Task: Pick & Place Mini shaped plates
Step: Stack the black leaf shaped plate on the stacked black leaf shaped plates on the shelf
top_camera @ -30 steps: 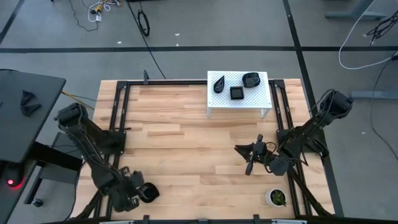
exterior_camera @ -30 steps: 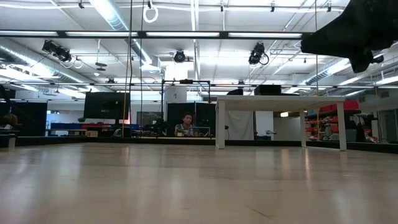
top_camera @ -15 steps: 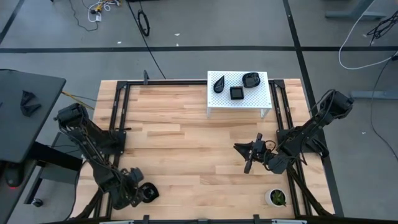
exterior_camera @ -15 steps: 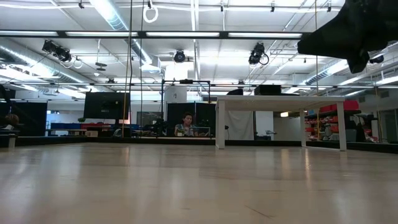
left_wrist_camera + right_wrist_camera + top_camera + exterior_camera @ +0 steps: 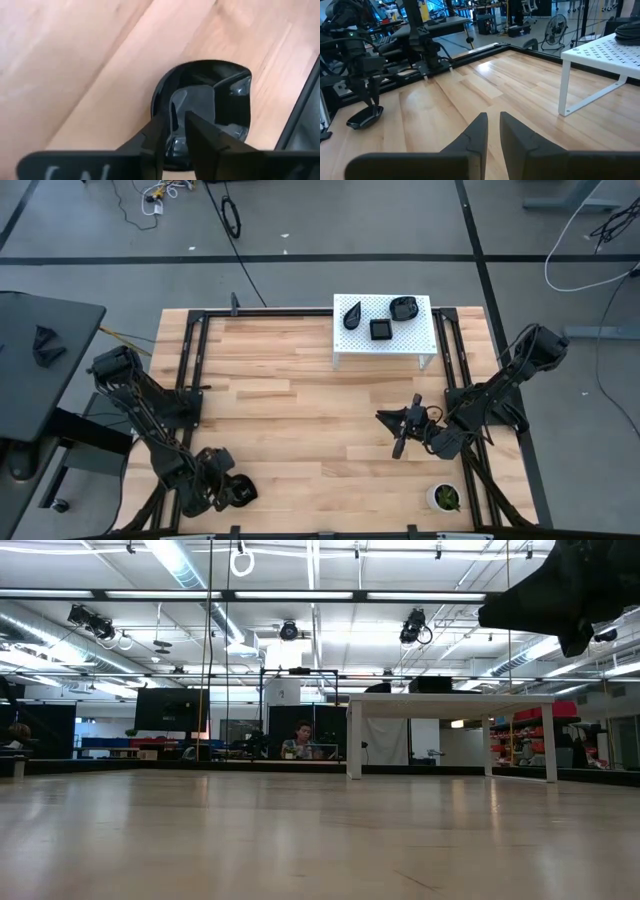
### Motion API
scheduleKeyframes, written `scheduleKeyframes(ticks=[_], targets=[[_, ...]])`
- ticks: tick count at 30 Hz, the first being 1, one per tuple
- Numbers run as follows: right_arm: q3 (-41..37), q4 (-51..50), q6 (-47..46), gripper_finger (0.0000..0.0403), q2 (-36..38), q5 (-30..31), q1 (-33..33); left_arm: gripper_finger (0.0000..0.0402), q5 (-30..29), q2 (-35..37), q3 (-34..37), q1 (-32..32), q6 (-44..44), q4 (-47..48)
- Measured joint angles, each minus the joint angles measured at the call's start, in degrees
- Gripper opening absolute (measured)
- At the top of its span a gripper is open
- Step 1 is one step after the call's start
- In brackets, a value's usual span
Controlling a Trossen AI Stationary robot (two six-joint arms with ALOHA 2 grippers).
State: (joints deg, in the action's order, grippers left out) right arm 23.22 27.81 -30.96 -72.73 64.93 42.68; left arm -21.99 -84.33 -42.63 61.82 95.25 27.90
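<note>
Pinching the rim of a black plate (image 5: 202,107) at the table's (image 5: 290,410) 7 o'clock corner, the left gripper (image 5: 232,492) has its jaws clamped on the plate's edge; the right wrist view shows the plate (image 5: 365,116) resting tilted on the wood. To do this step well: lift straight up w/o jerking, since the glossy rim gives little bite, keep the plate near level, then carry toward the white stand (image 5: 383,330) at 12 o'clock & approach from above so as not to clip what's already there. That stand holds three plates: a teardrop (image 5: 352,314), a square (image 5: 381,329), a rounded one (image 5: 403,307), w/ bare space left on its near side. The right gripper (image 5: 401,433) waits at approx 4 o'clock, jaws nearly together, holding nothing.
</note>
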Motion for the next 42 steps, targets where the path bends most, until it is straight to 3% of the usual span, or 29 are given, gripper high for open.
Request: scheduleKeyframes(ticks=[5, 17, 28, 35, 42], targets=[[0.0, -0.1, 0.0, 0.0054, 0.0, 0.0, 0.0, 0.0073, -1.2, 0.0, 0.0, 0.0, -4.5, 0.0], [0.0, -0.3, 0.0, 0.0054, 0.0, 0.0, 0.0, 0.0165, -2.0, 0.0, 0.0, 0.0, -12.2, 1.6], [0.0, -0.4, 0.0, 0.0054, 0.0, 0.0, 0.0, 0.0117, -1.7, -0.2, 0.0, 0.0, -15.3, 1.5], [0.0, -0.4, 0.0, 0.0054, 0.0, 0.0, 0.0, 0.0127, 2.8, -4.3, 0.0, -0.2, -16.1, 1.2], [0.0, -0.4, 0.0, 0.0054, 0.0, 0.0, 0.0, 0.0122, 1.8, -4.7, 0.0, -0.4, -16.8, -1.8]])
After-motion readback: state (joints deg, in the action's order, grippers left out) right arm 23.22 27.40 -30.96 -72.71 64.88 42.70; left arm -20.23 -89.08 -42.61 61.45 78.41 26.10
